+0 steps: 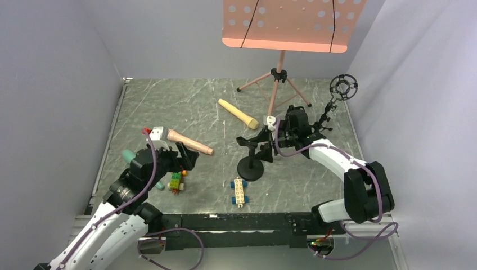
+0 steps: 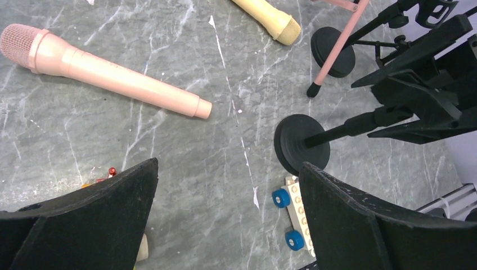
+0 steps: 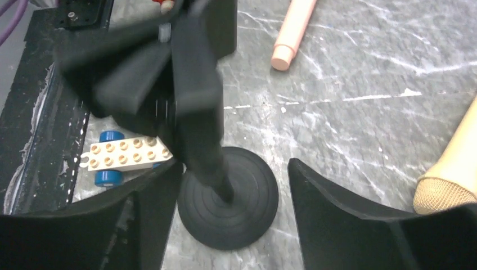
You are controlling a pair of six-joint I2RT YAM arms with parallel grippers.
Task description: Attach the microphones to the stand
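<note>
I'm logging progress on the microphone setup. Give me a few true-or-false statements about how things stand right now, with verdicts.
1. The pink microphone lies on the table. True.
2. The yellow microphone is clipped into the black round-base stand. False: it lies on the table, apart from that stand.
3. The left gripper is open and holds nothing. True.
4. The white brick car rests on top of the stand's base. False: it sits on the table beside the base.
</note>
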